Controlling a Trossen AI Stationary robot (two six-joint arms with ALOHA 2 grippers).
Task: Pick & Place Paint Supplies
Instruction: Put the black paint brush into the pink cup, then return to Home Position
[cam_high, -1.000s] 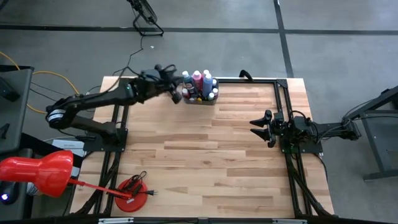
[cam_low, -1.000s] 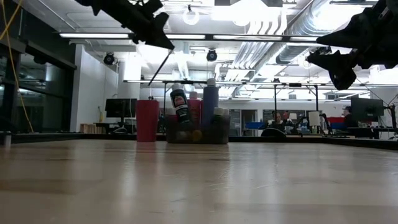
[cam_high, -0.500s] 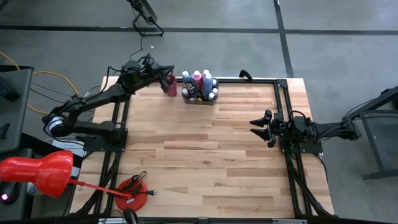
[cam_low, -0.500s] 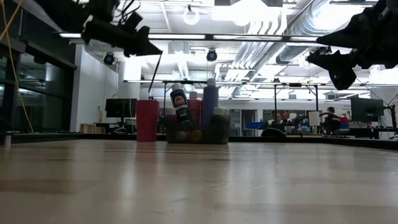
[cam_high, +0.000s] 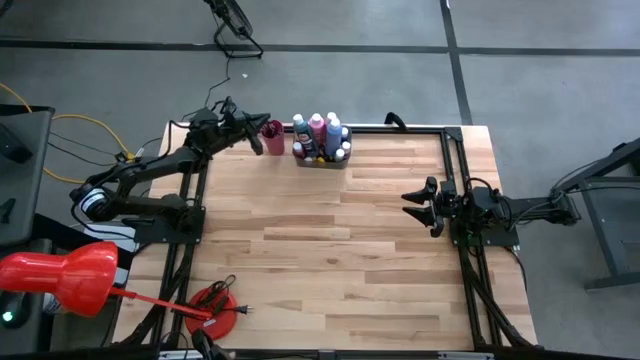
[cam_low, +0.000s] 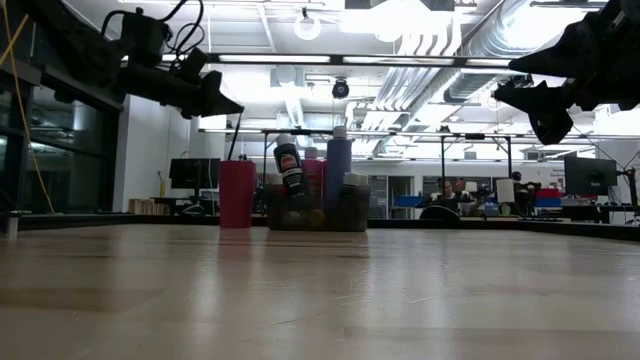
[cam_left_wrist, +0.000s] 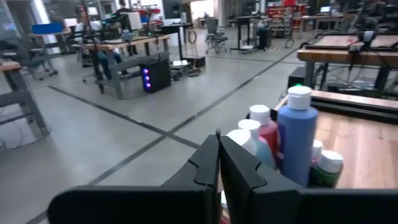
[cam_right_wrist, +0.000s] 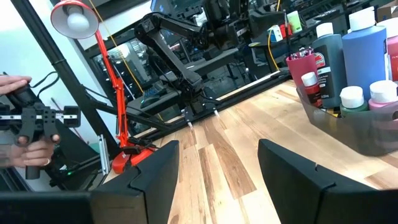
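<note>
Both arms are matte black, built of slim tubes and chunky joints, with thin black cables looped along them (a silvery ring near the left arm's base).

We see a grey concrete floor (cam_high: 330, 25) crossed by dark seams around the wooden table (cam_high: 330, 240). Overhead, silver ducts (cam_low: 500, 40) and strip lights (cam_low: 330, 60) run along a white ceiling, with desks (cam_left_wrist: 118, 46) and monitors (cam_low: 188, 172) beyond.
</note>
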